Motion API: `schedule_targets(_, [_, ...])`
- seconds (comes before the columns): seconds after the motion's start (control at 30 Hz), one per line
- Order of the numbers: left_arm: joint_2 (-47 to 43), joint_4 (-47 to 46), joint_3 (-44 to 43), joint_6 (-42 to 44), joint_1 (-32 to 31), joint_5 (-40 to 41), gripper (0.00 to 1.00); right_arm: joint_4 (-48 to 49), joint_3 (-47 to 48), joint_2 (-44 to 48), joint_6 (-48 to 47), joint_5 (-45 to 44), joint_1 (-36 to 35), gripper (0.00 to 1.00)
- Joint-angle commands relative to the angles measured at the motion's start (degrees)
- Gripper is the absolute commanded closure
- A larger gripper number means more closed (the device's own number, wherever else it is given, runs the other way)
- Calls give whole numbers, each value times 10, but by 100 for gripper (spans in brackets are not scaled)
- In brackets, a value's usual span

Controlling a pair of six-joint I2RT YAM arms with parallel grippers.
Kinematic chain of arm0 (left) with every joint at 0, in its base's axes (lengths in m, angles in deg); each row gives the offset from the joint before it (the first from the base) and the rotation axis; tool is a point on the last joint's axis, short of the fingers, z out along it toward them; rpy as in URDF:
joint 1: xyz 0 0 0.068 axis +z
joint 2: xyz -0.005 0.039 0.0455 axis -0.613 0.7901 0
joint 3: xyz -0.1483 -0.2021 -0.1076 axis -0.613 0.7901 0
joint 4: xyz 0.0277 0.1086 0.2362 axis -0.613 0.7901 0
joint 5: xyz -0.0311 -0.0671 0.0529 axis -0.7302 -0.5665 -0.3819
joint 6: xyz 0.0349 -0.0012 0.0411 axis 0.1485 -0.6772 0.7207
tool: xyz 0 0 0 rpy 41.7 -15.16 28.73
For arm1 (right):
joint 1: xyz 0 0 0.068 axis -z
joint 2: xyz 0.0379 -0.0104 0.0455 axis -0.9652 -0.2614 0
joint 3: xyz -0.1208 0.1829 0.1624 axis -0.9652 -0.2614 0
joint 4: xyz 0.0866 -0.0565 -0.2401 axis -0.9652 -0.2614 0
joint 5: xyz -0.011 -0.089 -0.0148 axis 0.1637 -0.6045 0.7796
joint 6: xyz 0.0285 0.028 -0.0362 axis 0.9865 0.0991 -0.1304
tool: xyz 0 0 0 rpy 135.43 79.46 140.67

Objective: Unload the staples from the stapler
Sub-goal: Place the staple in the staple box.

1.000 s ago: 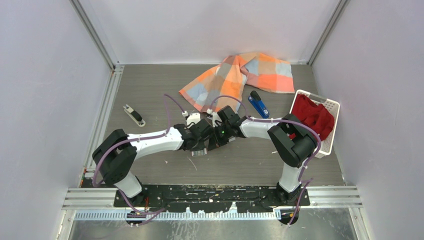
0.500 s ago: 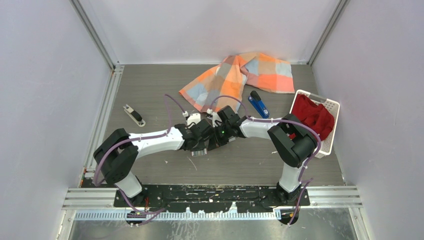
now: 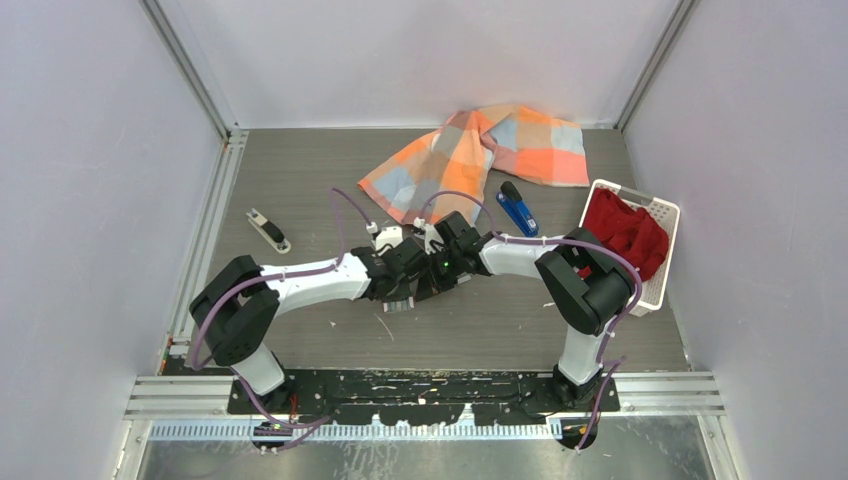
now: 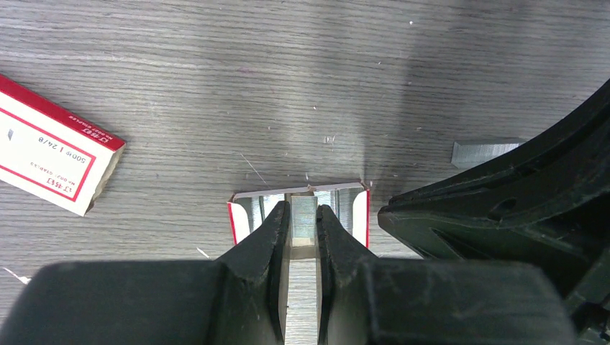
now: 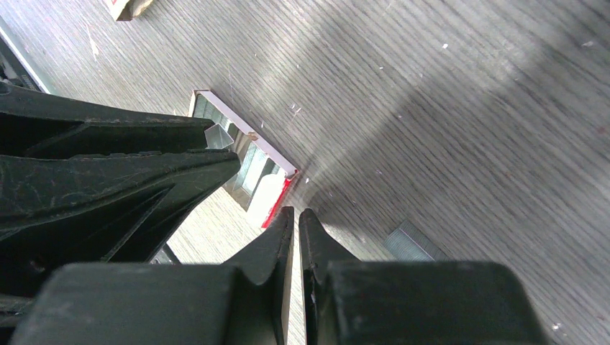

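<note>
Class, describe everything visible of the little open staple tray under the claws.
The staple tray is a small open card box, white-rimmed with red side walls, lying flat on the grey wood-grain table. It holds silvery staples; the left claw pinches a strip of them, and the shut right claw sits at its red corner.

Left hand (image 3: 400, 292) in the same place (arm slightly further right).

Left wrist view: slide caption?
Left gripper pinches a staple strip at an open staple box; another strip lies on the table.
</note>
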Motion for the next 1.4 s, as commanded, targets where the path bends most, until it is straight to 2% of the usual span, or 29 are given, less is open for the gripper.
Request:
schedule_targets(0.0, [0,7,-19,3,-2,13,94,7,22,10,-8,0,1,87])
schedule_targets(1.37, [-1,17,-20,2,-2,-6,82,8,22,9,-11,2,1,87])
